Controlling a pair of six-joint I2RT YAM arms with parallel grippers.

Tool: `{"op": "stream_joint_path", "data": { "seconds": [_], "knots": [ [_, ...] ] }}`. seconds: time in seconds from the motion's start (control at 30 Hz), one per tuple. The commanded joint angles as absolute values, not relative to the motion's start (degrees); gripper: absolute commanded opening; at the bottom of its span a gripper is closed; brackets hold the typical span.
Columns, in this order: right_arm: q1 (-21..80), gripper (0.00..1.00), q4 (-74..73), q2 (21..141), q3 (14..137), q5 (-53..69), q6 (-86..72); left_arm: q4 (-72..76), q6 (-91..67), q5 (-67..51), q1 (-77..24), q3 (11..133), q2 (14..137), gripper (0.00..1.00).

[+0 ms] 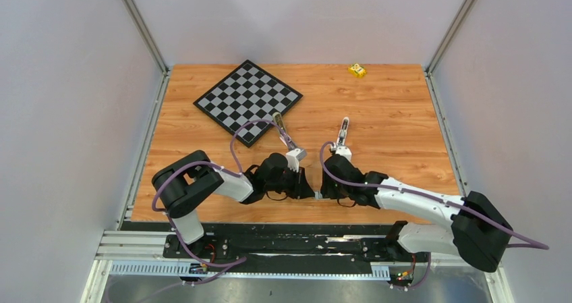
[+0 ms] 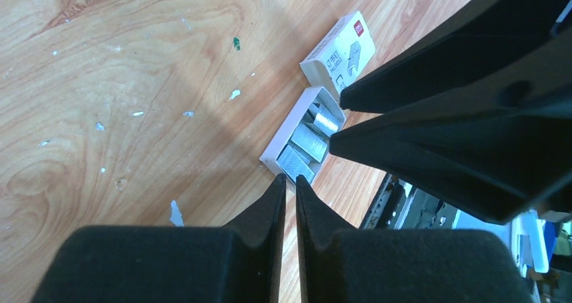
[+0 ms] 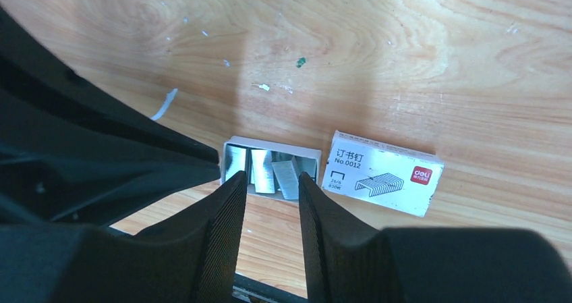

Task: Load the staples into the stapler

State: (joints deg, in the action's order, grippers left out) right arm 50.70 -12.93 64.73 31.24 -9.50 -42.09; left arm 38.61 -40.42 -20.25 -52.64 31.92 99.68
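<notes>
Silvery staples (image 3: 270, 168) lie as several strips in an open white tray (image 3: 270, 143) near the table's front edge, also in the left wrist view (image 2: 307, 140). The white labelled box (image 3: 384, 175) lies beside the tray (image 2: 340, 46). My right gripper (image 3: 273, 176) is open and empty, with its fingertips at the tray's near wall. My left gripper (image 2: 289, 181) is shut and empty, its tips at one end of the tray. In the top view both grippers (image 1: 305, 187) (image 1: 325, 187) meet low over the tray and hide it. The stapler does not clearly show in any view.
A chessboard (image 1: 247, 101) lies at the back left. A yellow block (image 1: 357, 69) sits at the back edge. The table's front edge and black rail (image 1: 270, 232) are just in front of the grippers. Grey walls close in the sides.
</notes>
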Motion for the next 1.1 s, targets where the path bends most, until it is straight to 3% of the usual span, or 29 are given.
{"op": "stream_joint_path", "data": {
  "seconds": [0.0, 0.37, 1.07],
  "knots": [
    [51.14, 0.37, -16.56, 68.27, 34.28, -10.89, -40.19, 37.96, -38.66, -18.43, -53.09, 31.07, 96.49, 0.13],
    [52.2, 0.32, -17.05, 71.46, 35.5, -12.39, -38.09, 36.74, -37.49, -16.04, -53.04, 30.08, 94.22, 0.19],
    [53.04, 0.24, -16.98, 72.79, 35.64, -13.44, -36.92, 36.66, -37.33, -14.94, -53.09, 29.48, 93.83, 0.2]
  ]
}}
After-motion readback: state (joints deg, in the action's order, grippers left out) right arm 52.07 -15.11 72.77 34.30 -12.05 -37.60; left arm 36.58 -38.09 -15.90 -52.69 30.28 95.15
